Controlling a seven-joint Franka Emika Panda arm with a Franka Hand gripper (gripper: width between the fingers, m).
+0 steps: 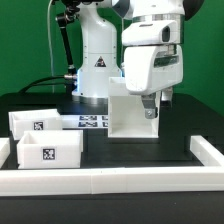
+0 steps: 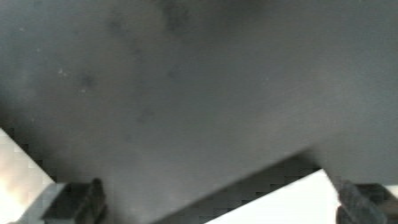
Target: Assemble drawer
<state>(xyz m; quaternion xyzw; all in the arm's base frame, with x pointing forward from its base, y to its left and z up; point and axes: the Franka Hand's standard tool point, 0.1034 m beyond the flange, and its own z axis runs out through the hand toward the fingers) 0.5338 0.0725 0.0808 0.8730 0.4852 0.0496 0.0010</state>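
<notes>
Lower left of the exterior view: two shallow white trays, both open side up, both with the long axis running roughly left to right across the frame. The rear tray [image 1: 30, 120] sits a touch further left. The front tray [image 1: 50, 152] is just beside it, closer to the camera, though I can't tell whether they touch. Each shows a black-and-white square on its near wall: rear tag [image 1: 38, 126], front tag [image 1: 47, 154].

Moving to centre frame, one marker board [image 1: 90, 122] lies flat on the black tabletop [image 1: 130, 150], between the rear tray and the casing. Behind it rises the one arm's white base [image 1: 95, 55].

Right of centre is the single casing [image 1: 125, 115], cube-like and standing upright, well apart from the front tray. Its open side faces the camera.

The claw [image 1: 155, 103] hangs at the casing's upper right edge, pointing straight down. In the wrist view the claw [image 2: 217, 205] is spread wide, with one fingertip [image 2: 71, 202] at the lower left corner and the other at the lower right. Between them there is only blurred dark surface and a white patch [image 2: 267, 205] I can't identify, and nothing is pinched.

A low white rim [image 1: 110, 180] runs across the bottom of the exterior view and up the right side.
</notes>
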